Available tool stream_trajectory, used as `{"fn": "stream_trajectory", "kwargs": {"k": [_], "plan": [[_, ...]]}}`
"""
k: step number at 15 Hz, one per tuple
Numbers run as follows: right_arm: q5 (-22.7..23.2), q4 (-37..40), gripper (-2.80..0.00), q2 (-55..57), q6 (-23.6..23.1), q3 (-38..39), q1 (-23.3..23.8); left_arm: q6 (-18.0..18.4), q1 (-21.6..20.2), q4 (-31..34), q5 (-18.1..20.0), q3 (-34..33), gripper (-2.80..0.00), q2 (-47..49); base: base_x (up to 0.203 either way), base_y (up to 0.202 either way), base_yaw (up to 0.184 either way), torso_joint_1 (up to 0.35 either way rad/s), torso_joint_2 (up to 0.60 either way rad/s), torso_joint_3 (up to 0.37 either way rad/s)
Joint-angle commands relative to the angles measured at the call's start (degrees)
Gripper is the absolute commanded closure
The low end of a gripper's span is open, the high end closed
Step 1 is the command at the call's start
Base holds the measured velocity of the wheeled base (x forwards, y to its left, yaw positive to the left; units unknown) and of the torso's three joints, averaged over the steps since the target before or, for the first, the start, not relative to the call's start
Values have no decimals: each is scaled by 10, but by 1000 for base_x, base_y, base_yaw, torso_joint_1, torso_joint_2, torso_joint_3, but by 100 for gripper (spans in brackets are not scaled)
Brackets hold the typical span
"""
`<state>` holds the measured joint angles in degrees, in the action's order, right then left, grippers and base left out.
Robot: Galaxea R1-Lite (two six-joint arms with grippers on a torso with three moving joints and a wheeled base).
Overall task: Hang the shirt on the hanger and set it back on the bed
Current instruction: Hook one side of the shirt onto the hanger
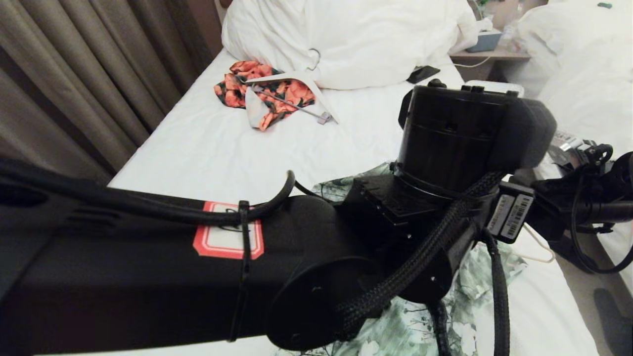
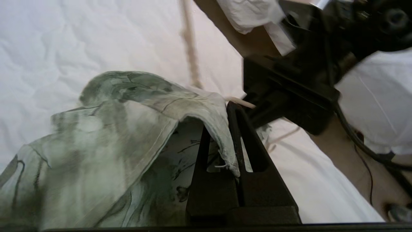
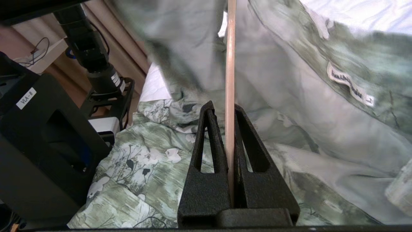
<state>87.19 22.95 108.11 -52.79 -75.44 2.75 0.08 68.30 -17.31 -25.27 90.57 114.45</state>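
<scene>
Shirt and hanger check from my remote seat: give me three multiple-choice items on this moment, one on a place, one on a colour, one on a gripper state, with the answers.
1. Where does the orange-and-black garment lie?
A. by the pillows at the head of the bed
B. on the floor
C. under the right arm

2. What colour is the hanger rod in the right gripper?
A. black
B. cream
C. red

3. What is the left gripper doing?
A. open above the sheet
B. shut on the hanger
C. shut on the shirt

Answers:
1 A: the orange-and-black garment lies beside the pillows on the bed.
2 B: the hanger is cream between the right gripper fingers.
3 C: the left gripper pinches an edge of the shirt.
</scene>
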Motion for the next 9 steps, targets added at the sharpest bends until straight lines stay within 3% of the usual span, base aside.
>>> {"fn": "stream_trajectory", "kwargs": {"k": [1, 7, 8, 9], "plan": [[5, 2, 0, 1, -3, 0, -2, 2, 15, 2, -2, -3, 0, 5, 0, 0, 0, 0, 0, 0], [5, 1, 0, 2, -4, 5, -3, 30, 29, -1, -3, 0, 0, 31, 0, 0, 0, 0, 0, 0], [5, 2, 0, 2, -5, 7, -3, 36, 29, -2, -4, 0, -280, 32, 0, 0, 0, 0, 0, 0], [5, 2, 0, 1, -5, 7, -3, 37, 29, -1, -3, 0, -280, 32, 0, 0, 0, 0, 0, 0]]}}
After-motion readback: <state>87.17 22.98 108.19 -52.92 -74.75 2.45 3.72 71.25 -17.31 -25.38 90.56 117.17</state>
